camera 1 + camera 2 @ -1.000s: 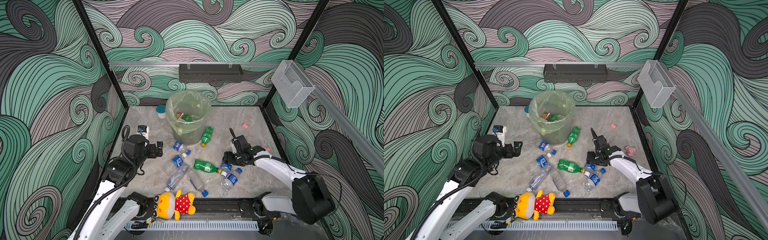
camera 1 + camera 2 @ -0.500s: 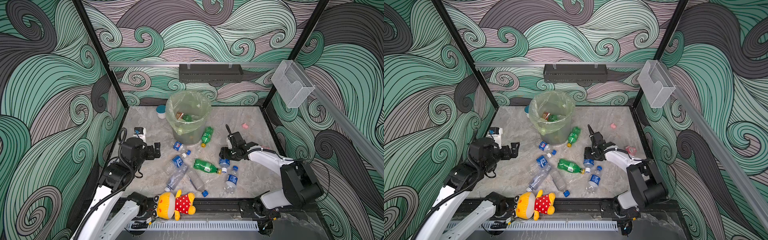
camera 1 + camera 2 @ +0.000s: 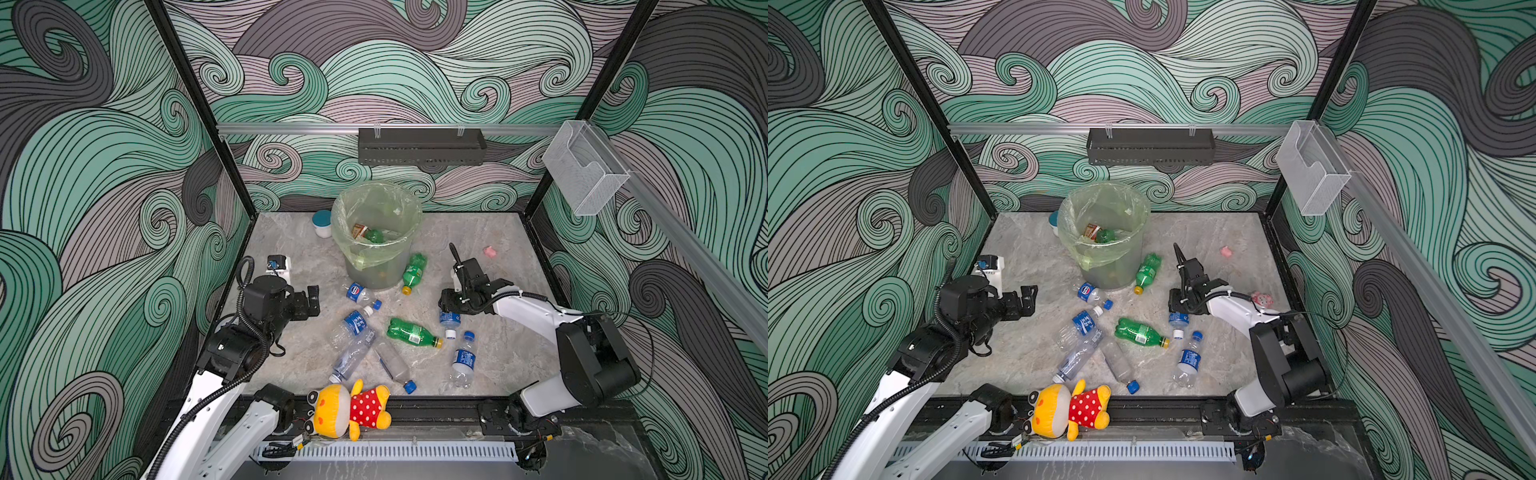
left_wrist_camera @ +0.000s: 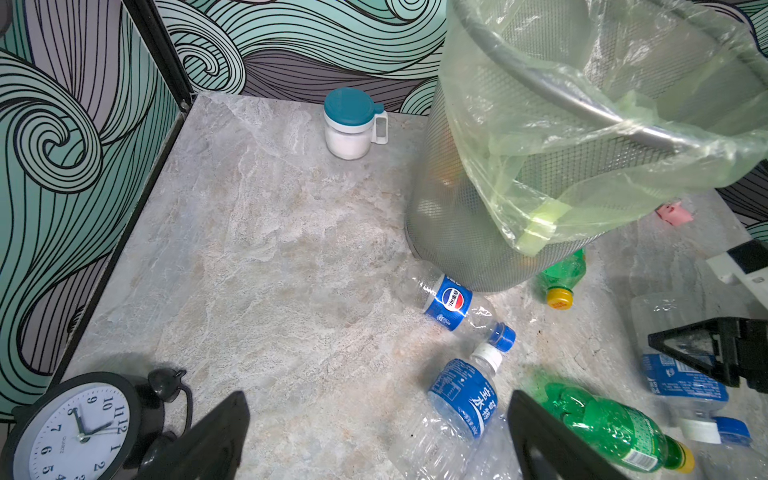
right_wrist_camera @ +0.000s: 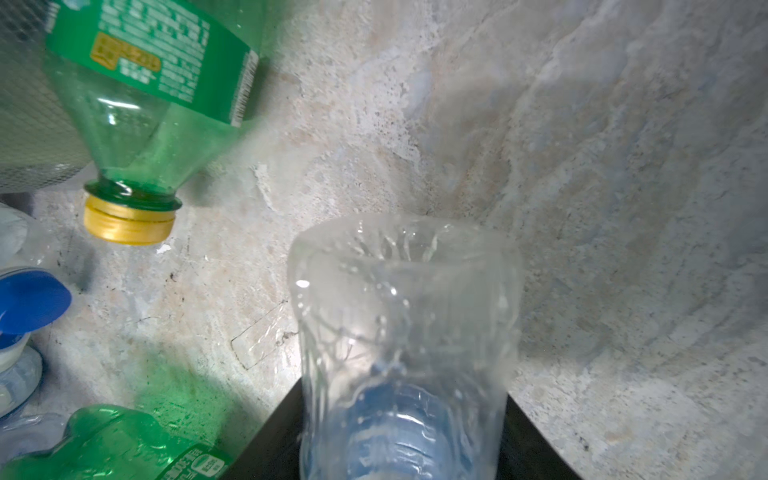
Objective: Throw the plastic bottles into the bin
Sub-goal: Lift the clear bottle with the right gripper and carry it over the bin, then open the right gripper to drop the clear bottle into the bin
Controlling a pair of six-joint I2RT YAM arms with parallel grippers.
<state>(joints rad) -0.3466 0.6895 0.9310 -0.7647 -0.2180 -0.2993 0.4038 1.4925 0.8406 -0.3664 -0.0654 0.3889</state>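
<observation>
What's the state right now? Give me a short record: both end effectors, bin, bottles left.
left end effector: open, empty
right end effector: closed on white-capped clear bottle, down at the table
bin: upright, some bottles inside
loose bottles: seven lying on the table, two beside the bin's base
leave alone: plush toy, teal-lidded jar, clock

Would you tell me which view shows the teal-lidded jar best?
The left wrist view: the teal-lidded jar is whole, handle included. In both top views it is small, beside the bin; the right wrist view lacks it.
</observation>
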